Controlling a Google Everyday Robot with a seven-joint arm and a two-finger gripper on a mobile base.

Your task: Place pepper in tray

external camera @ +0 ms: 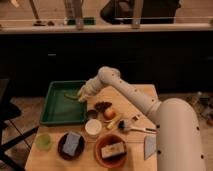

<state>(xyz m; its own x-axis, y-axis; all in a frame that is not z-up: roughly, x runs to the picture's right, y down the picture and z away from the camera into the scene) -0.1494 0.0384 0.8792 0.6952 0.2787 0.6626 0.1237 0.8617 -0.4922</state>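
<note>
The dark-green tray (57,114) sits on the left of the wooden table. The small green pepper (70,96) is over the tray's far right part, at the tip of my gripper (81,94). My white arm reaches in from the lower right, across the table, to the tray's right rim. I cannot tell whether the pepper rests on the tray floor or is still held.
A round orange-red fruit (109,113), a yellowish banana-like item (115,122), a dark cluster (102,106), a white cup (93,128), a green cup (44,141), a brown bowl (71,145) and an orange bowl (112,150) stand near the tray. A brush (135,129) lies at right.
</note>
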